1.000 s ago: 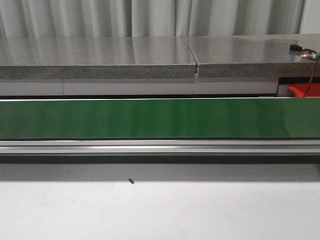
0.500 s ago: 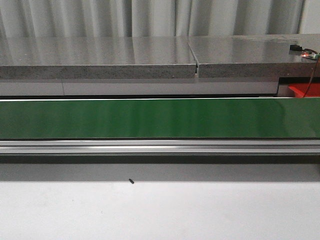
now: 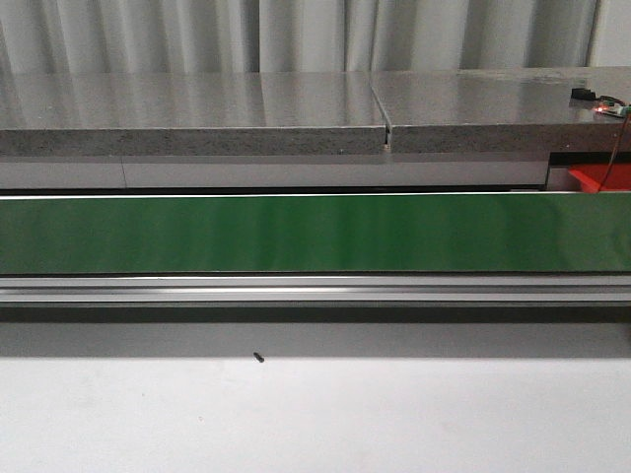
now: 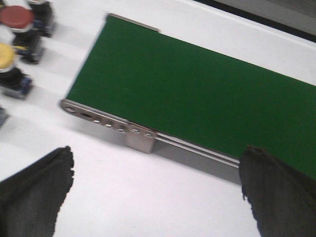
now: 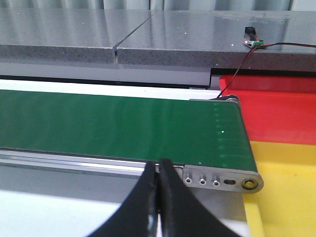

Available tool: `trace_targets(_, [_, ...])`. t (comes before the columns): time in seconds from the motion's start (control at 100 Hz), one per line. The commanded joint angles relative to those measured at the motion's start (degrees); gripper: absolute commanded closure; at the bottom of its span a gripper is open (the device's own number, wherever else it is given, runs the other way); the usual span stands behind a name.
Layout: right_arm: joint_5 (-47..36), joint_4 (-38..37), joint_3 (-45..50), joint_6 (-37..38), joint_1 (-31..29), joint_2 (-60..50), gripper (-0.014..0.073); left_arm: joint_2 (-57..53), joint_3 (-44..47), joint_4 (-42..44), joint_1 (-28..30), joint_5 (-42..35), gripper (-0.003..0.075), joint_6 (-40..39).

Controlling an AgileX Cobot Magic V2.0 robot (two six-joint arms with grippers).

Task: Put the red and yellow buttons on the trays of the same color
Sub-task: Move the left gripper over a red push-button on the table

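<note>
- At the upper left of the left wrist view, a red button (image 4: 16,19) and a yellow button (image 4: 7,55) stand on the white tabletop (image 4: 123,192), just off the end of the green conveyor belt (image 4: 197,94)
- Our left claw (image 4: 155,190) hangs wide open, holding nothing
- Our right claw (image 5: 159,207) is pressed closed and empty; the red tray (image 5: 281,116) and yellow tray (image 5: 291,192) sit at the right
- We judge a button comes first: centre one cap between the fingers before closing
</note>
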Motion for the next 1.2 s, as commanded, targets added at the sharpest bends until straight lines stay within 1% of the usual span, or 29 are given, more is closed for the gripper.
trace_targets(0.0, [-4.78,0.08,-0.92,-0.13,0.08,-1.14,0.0662,0.88,-2.12,2.61,5.34,-3.78,0.0061,-2.37])
trace_targets(0.1, [-4.78,0.08,-0.92,-0.13,0.08,-1.14,0.0662,3.03,-2.12,3.61,12.0,-5.23,0.0061,-2.37])
trace_targets(0.24, [-4.78,0.08,-0.92,-0.13,0.08,-1.14,0.0662,9.1,-2.71,3.49,20.76,-6.15,0.0061,-2.05])
trace_targets(0.38, [-4.78,0.08,-0.92,-0.13,0.08,-1.14,0.0662,16.57,-5.96,3.82,25.37,-6.14,0.0061,-1.83])
trace_targets(0.48, [-4.78,0.08,-0.92,-0.13,0.08,-1.14,0.0662,21.96,-8.48,5.2,26.47,-6.5,0.0061,-1.74])
trace_targets(0.76, [-4.78,0.08,-0.92,-0.13,0.08,-1.14,0.0662,32.97,-13.15,5.28,25.83,-6.65,0.0061,-0.43])
trace_targets(1.19, [-4.78,0.08,-0.92,-0.13,0.08,-1.14,0.0662,42.97,-17.72,5.28,25.83,-7.94,0.0062,-0.29])
